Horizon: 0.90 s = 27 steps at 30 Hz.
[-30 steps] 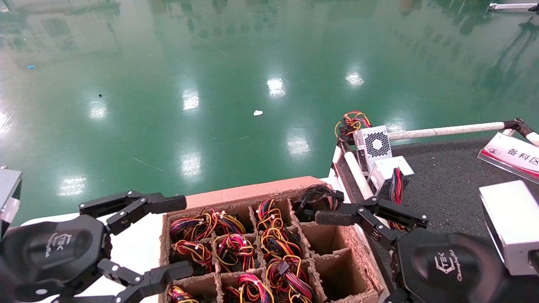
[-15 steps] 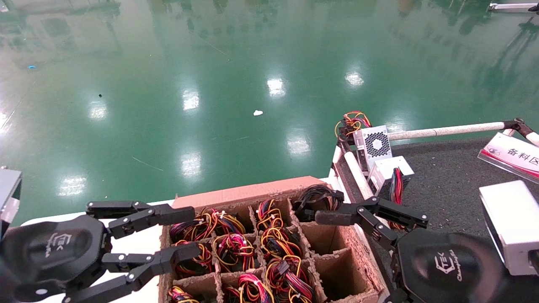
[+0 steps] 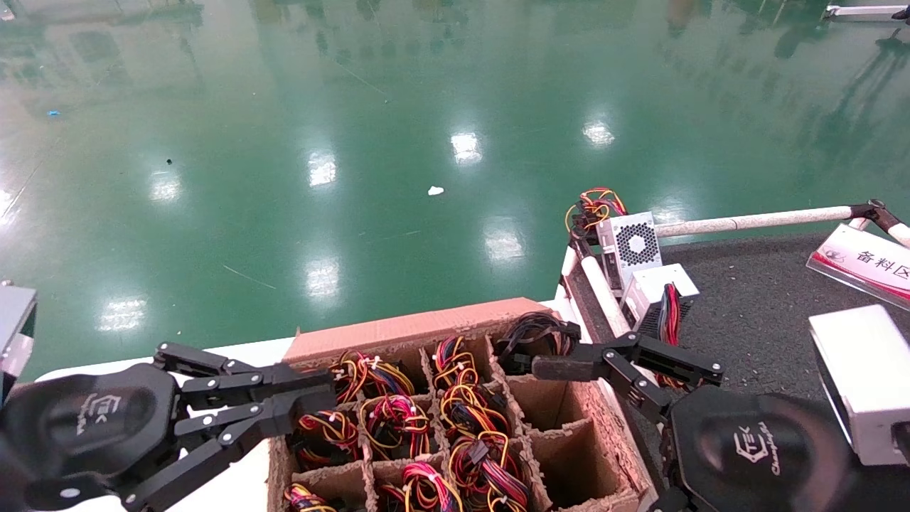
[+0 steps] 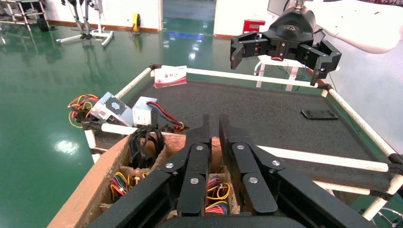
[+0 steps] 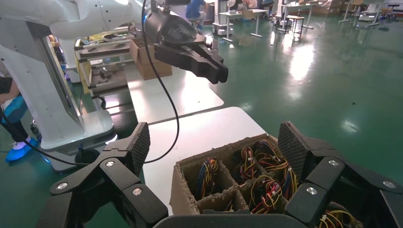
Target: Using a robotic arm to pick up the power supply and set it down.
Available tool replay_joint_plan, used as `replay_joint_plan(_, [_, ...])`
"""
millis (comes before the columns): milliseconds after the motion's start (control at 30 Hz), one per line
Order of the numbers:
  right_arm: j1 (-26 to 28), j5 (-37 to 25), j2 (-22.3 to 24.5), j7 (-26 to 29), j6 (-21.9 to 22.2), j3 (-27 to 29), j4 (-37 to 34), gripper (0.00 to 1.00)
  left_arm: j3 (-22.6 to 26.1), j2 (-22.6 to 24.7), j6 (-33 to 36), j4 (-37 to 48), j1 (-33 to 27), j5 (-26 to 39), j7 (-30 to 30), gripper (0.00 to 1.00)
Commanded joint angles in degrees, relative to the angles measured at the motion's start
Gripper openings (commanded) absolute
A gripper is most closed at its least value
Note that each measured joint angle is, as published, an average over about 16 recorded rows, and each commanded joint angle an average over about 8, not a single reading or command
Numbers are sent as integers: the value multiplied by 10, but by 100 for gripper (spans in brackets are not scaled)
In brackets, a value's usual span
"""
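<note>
1. above the far left corner of the cardboard box (image 3: pixel 455 321), my left gripper (image 3: pixel 323 397) hovers level, its two fingers (image 4: pixel 204 147) drawn nearly together on nothing.
2. over the box's right edge, my right gripper (image 3: pixel 540 367) is level too, fingers (image 5: pixel 138 145) spread wide and empty.
3. the power supply (image 3: pixel 327 427) sits in a box compartment just beyond my left fingertips, only its looped wires showing; its grey body cannot be made out.
4. two silver units (image 3: pixel 643 267) rest on the dark mat (image 3: pixel 753 299) to the right.
</note>
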Motion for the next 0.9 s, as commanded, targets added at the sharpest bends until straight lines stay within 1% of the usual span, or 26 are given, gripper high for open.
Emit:
replay_joint_plan(33, [0, 0, 0, 0, 0, 0, 0, 100, 0, 0, 0, 0, 0, 0, 0, 0])
replay_joint_plan(133, [0, 0, 0, 0, 0, 0, 0, 100, 0, 0, 0, 0, 0, 0, 0, 0])
replay_joint_plan(167, [0, 0, 0, 0, 0, 0, 0, 100, 0, 0, 0, 0, 0, 0, 0, 7])
replay_joint_plan(267, [-1, -6, 1, 1, 2, -2, -1, 100, 0, 0, 0, 0, 0, 0, 0, 44])
replay_joint_plan(400, [-5, -42, 2, 12, 18, -19, -3, 100, 0, 0, 0, 0, 0, 0, 0, 94])
replay_joint_plan(433, [-6, -55, 1, 17, 24, -25, -5, 100, 0, 0, 0, 0, 0, 0, 0, 100])
replay_joint_plan(600, [-12, -118, -5, 45, 52, -57, -18, 100, 0, 0, 0, 0, 0, 0, 0, 100])
replay_joint_plan(633, [-14, -128, -8, 49, 57, -63, -21, 94, 0, 0, 0, 0, 0, 0, 0, 100])
replay_joint_plan(667, [-15, -138, -10, 52, 63, -68, -23, 85, 0, 0, 0, 0, 0, 0, 0, 100])
replay_joint_plan(867, [-25, -190, -35, 67, 98, -95, -26, 10, 0, 0, 0, 0, 0, 0, 0, 100])
replay_joint_plan(900, [-26, -198, -39, 68, 103, -99, -26, 4, 0, 0, 0, 0, 0, 0, 0, 100])
